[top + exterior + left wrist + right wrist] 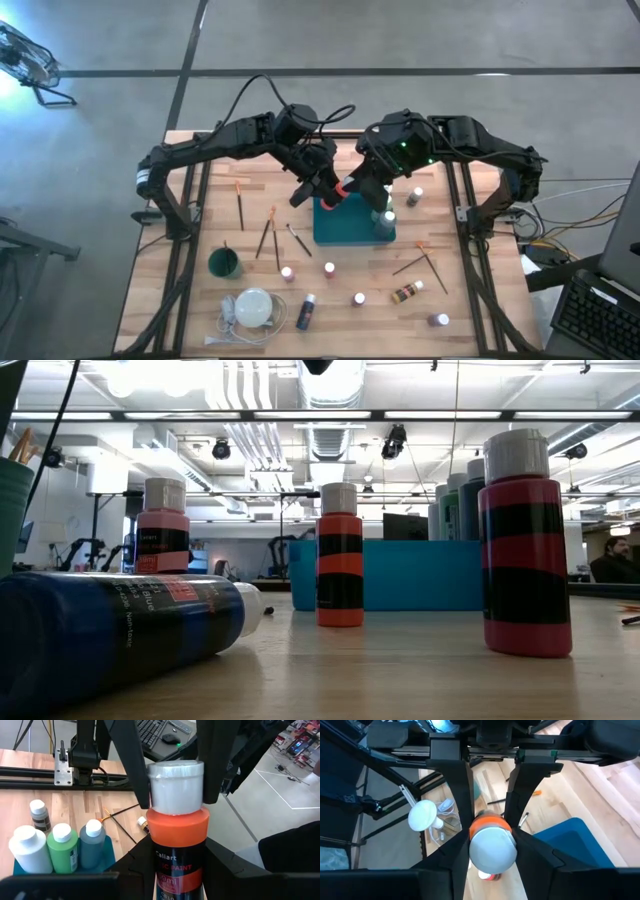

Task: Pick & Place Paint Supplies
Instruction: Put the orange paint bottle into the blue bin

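Both tools clamp one orange bottle (177,850) above the tray (350,222): left tool (318,190) on its body, right tool (362,186) on the cap, likely a handover.

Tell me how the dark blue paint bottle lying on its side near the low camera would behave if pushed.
The dark blue bottle lies on its round side on the wooden table, so a sideways nudge would probably roll it. Its plastic body looks stiff rather than fragile. The glossy label may be somewhat slippery to grip.

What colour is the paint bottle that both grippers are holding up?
Orange bottle with a white cap; clearest in the left wrist view.
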Controlling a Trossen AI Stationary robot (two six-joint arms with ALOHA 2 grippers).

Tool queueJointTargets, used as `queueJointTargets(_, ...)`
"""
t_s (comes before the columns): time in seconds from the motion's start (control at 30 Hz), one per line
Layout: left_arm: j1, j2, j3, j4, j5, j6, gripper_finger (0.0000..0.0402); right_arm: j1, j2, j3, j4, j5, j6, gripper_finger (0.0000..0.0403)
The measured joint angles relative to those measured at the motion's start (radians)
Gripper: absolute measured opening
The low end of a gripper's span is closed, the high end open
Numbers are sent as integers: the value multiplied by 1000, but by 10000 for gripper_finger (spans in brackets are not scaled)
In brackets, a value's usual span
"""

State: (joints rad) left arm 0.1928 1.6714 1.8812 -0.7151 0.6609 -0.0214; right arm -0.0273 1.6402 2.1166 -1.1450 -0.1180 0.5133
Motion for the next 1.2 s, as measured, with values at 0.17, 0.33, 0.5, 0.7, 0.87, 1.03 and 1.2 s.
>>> queueJointTargets(0.17, 0, 1, -1, -6, 1, -1, 120, -1, -1, -24, 3, -35, 5, 123)
queueJointTargets(0.33, 0, 2, -2, -7, -1, -1, 120, -1, -3, -38, 8, -36, -3, 112)
queueJointTargets(0.5, 0, 2, -3, -4, -1, -1, 120, -1, -3, -38, 11, -37, -5, 112)
queueJointTargets(0.7, 0, 2, -3, 5, -18, 13, 147, -1, -4, -22, -7, -36, -19, 112)
queueJointTargets(0.87, 12, -7, 5, -27, -32, 49, 210, -11, -10, 8, -72, -31, -23, 112)
queueJointTargets(1.03, 69, -45, 5, -111, -34, 74, 275, -50, -16, 33, -176, -13, -55, 112)
queueJointTargets(1.2, 132, -98, 5, -117, -39, 68, 301, -133, -2, 26, -233, -17, -180, 112)
